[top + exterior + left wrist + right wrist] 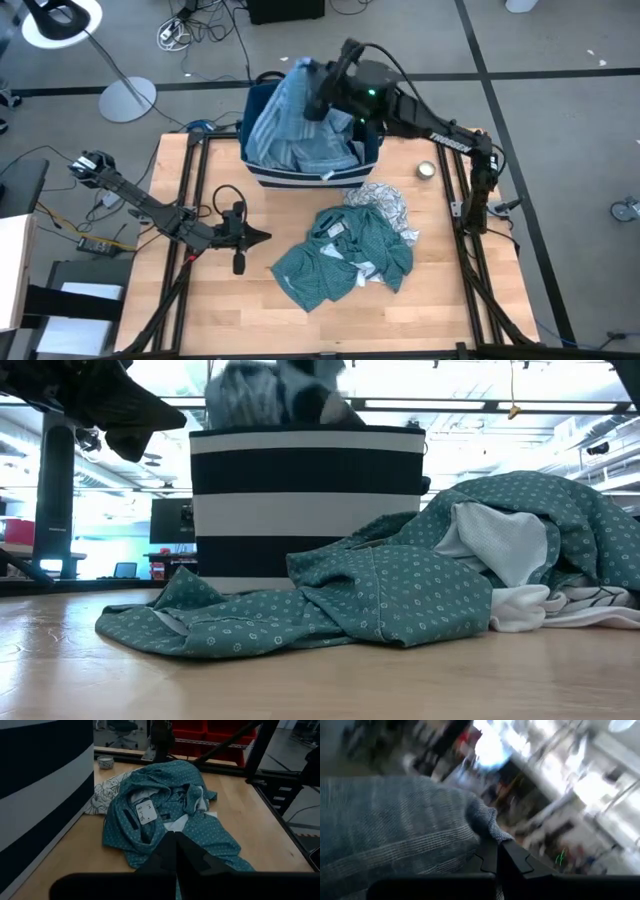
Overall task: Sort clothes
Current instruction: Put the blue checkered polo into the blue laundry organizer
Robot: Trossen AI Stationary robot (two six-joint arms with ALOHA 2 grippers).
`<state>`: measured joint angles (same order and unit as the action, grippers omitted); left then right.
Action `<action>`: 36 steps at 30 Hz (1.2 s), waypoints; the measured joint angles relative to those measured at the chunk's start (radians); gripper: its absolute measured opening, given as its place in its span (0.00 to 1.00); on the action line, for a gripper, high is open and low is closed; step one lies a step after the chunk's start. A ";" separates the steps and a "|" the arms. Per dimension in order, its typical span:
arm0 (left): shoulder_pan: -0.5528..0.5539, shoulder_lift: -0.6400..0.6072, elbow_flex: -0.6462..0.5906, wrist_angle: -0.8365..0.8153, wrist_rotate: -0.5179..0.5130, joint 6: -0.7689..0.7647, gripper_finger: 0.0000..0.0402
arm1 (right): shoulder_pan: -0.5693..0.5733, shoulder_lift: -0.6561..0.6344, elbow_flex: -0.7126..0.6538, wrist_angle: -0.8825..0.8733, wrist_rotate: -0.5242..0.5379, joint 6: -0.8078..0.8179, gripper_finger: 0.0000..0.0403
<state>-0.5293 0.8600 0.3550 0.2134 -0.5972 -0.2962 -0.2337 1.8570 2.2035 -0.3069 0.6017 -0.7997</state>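
At twelve o'clock, the right gripper (318,103) is clenched on the soft light blue shirt (290,125) above the striped fabric bin (300,172). Next it likely needs releasing into the bin. The left gripper (262,236) waits pinched empty at nine o'clock.

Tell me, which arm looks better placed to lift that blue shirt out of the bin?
The right. Its gripper is over the bin, shut on the blue shirt. The left gripper is shut and empty, low over the table beside the teal shirt, away from the bin.

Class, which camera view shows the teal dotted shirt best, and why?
The high view shows the teal shirt whole, spread on the table. The left wrist view shows most of it close up; the low view only its side; the right wrist view misses it.
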 joint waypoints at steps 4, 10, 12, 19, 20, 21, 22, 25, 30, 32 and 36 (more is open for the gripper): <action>0.000 0.000 0.000 -0.003 0.000 0.002 0.00 | -0.060 0.008 -0.001 -0.263 -0.133 0.254 0.00; 0.000 0.000 0.000 0.000 0.000 0.004 0.00 | -0.134 0.033 -0.074 -0.390 -0.665 0.596 0.01; 0.000 0.000 0.000 0.000 0.000 0.004 0.00 | -0.145 0.040 -0.113 -0.376 -0.689 0.647 0.02; 0.000 0.000 0.000 0.005 -0.001 0.000 0.00 | -0.182 0.095 -0.288 -0.353 -0.626 0.695 0.08; 0.000 0.000 0.000 0.005 -0.001 0.000 0.00 | -0.189 0.105 -0.304 -0.349 -0.631 0.714 0.09; 0.000 0.000 0.000 0.004 -0.001 0.000 0.00 | -0.199 0.115 -0.321 -0.343 -0.642 0.743 0.12; 0.000 0.000 0.000 0.004 -0.001 -0.001 0.00 | -0.206 0.128 -0.335 -0.345 -0.654 0.777 0.14; 0.000 0.000 0.000 0.001 -0.001 -0.002 0.00 | -0.232 0.173 -0.357 -0.357 -0.688 0.863 0.24; 0.000 0.000 0.000 0.000 -0.001 -0.003 0.00 | -0.256 0.235 -0.362 -0.372 -0.764 0.935 0.41; 0.000 0.000 0.000 -0.001 -0.001 -0.003 0.00 | -0.261 0.245 -0.362 -0.372 -0.802 0.934 0.48; 0.000 0.000 0.000 -0.004 -0.001 -0.003 0.00 | -0.275 0.231 -0.354 -0.378 -0.853 0.930 0.58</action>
<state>-0.5293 0.8604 0.3550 0.2098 -0.5980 -0.2995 -0.5091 2.0876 1.8493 -0.6851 -0.2517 0.1305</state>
